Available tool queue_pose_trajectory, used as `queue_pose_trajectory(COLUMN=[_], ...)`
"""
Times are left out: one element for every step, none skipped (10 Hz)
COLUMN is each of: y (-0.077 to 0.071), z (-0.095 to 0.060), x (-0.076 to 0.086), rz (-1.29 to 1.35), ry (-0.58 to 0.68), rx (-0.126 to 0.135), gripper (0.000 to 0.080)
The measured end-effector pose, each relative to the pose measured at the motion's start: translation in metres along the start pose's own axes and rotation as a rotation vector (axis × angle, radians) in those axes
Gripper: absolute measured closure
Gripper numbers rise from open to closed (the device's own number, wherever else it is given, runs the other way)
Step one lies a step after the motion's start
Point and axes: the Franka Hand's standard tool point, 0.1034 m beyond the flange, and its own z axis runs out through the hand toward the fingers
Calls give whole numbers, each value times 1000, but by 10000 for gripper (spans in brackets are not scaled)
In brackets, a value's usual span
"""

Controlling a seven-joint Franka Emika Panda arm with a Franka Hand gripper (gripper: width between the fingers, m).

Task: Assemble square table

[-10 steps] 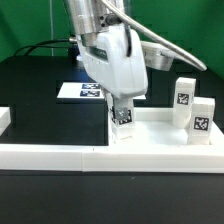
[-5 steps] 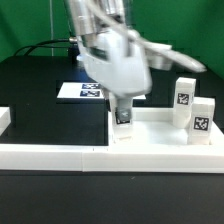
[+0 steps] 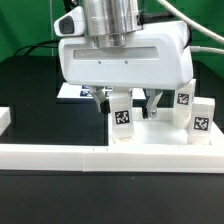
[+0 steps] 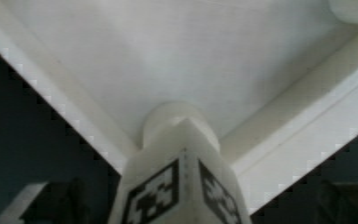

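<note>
The robot's gripper (image 3: 124,104) hangs low over the square white table top (image 3: 160,135), and its open fingers stand around a small white leg block (image 3: 123,119) with a black-and-white tag on it. The block stands upright, its bottom end down on the top, near a corner. In the wrist view the leg block (image 4: 176,170) sits between two dark fingers (image 4: 30,203). Two more leg blocks (image 3: 192,112) stand at the exterior view's right. The border wall (image 3: 60,156) runs along the front.
</note>
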Motion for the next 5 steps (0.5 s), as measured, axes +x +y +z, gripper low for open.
queue_pose_trajectory(y=[3, -1, -4, -4, -4], z=[-4, -4, -1, -1, -1], x=[7, 5, 1, 1, 2], rz=[-309, -511, -624, -564, -565], ry=[12, 14, 8, 8, 8], rx=[-16, -35, -39, -32, -32], gripper=[150, 150, 150, 150, 252])
